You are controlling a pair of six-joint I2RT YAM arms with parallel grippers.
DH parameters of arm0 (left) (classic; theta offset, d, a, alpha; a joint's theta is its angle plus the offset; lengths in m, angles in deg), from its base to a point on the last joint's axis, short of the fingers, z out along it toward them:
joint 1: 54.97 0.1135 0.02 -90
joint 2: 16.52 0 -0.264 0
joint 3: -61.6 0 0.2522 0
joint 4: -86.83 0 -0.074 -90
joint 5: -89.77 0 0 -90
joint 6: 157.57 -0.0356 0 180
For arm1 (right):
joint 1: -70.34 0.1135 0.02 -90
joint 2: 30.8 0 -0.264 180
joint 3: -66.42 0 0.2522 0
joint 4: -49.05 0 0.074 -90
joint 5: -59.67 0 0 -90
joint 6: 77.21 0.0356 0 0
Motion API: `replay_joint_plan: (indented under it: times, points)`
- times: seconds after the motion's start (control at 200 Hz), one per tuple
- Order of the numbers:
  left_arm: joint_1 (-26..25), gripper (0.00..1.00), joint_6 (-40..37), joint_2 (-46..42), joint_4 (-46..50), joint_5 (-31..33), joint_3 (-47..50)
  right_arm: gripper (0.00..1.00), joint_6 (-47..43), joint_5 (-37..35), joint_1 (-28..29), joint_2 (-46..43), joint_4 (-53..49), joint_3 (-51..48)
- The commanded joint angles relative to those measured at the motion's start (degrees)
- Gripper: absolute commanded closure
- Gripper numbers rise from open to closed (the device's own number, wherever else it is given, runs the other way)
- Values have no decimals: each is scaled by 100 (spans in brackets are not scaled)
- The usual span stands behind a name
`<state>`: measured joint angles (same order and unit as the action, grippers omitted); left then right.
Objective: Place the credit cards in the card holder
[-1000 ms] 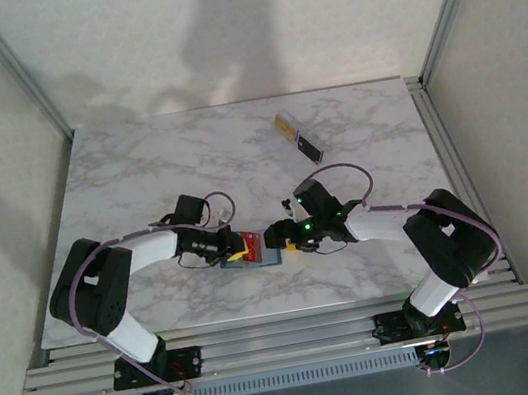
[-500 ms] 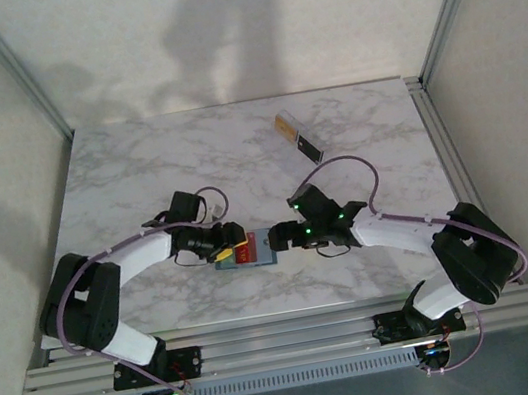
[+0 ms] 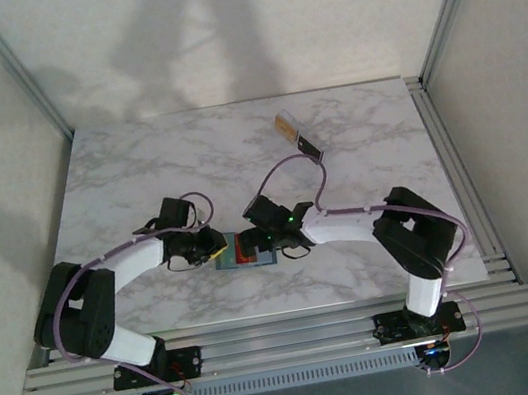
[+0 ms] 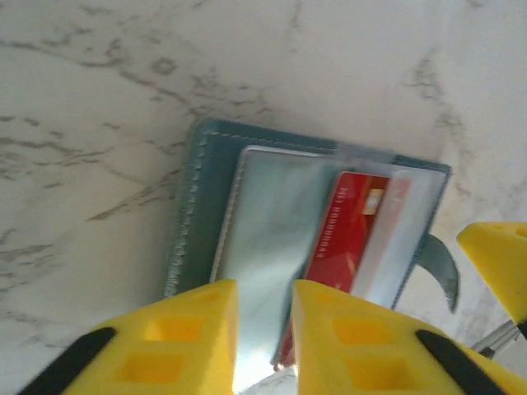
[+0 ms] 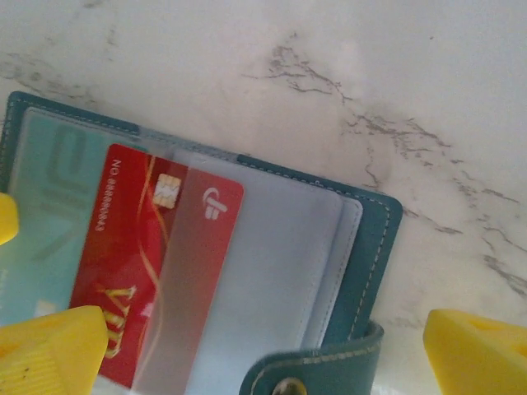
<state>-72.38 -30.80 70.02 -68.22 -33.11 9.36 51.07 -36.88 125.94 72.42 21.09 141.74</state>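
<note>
Your left gripper (image 4: 265, 317) is slightly open just over the teal wallet (image 4: 188, 216), holding nothing, while your right gripper (image 5: 263, 337) gapes empty above the half-inserted red credit card (image 5: 136, 247).

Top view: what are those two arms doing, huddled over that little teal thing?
They are working on an open teal wallet lying near the front of the marble table. A red card sits partly tucked under one clear sleeve. The left gripper is slightly open over the wallet's left part, and the right gripper hangs wide open over the wallet. A gold card and a black card lie at the far side.
</note>
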Motion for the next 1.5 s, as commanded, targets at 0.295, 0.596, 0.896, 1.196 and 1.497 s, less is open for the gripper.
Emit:
replay_joint_plan:
  times: [0.295,0.596,0.896,1.196,1.497]
  points:
    - [71,90,40,337,-343,190,379,1,-231,-1191,397,720,-412,818]
    - [71,92,54,380,-290,308,455,1,-191,-1865,442,928,-813,863]
    - [71,94,-30,409,-182,494,523,1,-534,-2069,434,462,-874,314]
    - [72,93,-144,295,-23,642,421,1,-788,-1780,434,138,-1058,182]
    - [72,93,-171,314,47,571,387,1,-900,-1143,432,40,-977,828]
